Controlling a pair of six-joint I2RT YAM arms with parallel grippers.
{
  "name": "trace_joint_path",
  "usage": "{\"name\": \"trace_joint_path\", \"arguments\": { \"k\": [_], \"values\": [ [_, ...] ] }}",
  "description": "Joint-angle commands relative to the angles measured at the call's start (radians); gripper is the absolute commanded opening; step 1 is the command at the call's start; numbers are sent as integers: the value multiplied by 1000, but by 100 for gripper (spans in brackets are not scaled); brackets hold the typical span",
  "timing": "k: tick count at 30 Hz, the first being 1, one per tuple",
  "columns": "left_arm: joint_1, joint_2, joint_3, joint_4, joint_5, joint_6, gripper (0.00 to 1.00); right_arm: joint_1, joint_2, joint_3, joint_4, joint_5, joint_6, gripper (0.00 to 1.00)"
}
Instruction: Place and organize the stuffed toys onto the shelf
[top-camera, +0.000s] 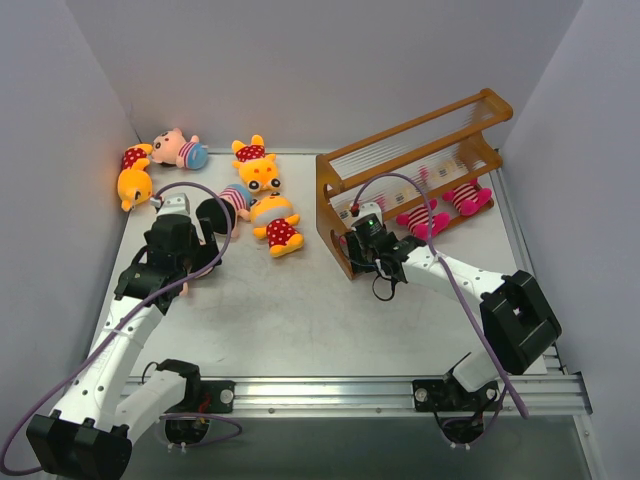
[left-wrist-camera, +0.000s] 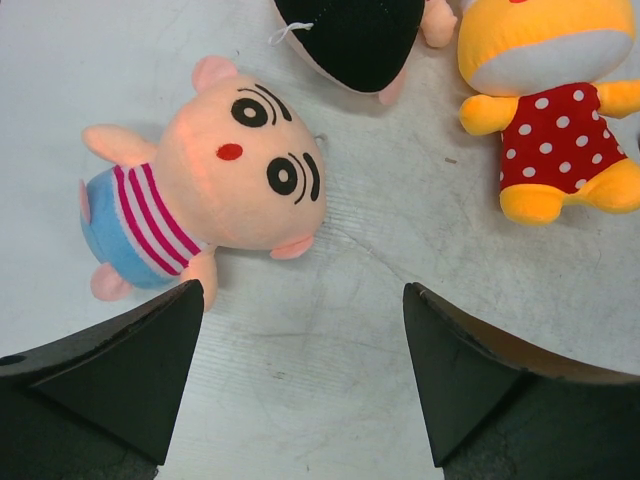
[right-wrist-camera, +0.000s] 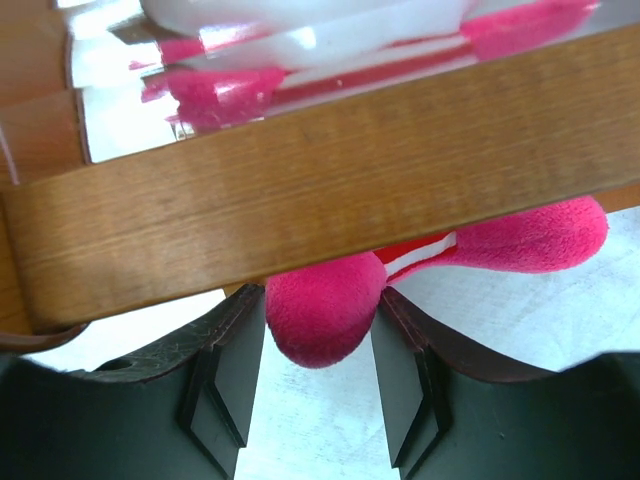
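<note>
Grey table (top-camera: 330, 320), pale walls (top-camera: 300, 60), right claw (right-wrist-camera: 322, 315) releasing stuffed toy (right-wrist-camera: 525, 240)

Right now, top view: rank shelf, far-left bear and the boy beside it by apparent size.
1. shelf: by far the largest.
2-3. bear and boy: these look about alike, so I won't rank one over the other.

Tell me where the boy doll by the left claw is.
In the left wrist view the boy doll lies face up on the table, left of centre, just beyond the open left claw, with a yellow polka-dot bear to its right.
</note>
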Motion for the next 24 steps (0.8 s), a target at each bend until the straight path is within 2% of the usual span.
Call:
{"name": "trace_joint_path", "arguments": {
  "k": [1,8,20,24],
  "values": [
    [-3,-16,5,39,-17,18,89,-6,-24,-8,24,4,15,47],
    [-5,-18,3,39,-18,18,89,-6,-44,-24,20,-7,25,51],
    [-5,-18,3,38,-18,18,89,-6,-113,-28,5,-5,34,66],
    [-3,-18,3,38,-18,17,89,-7,-159,-25,-38,4,35,76]
  ]
}}
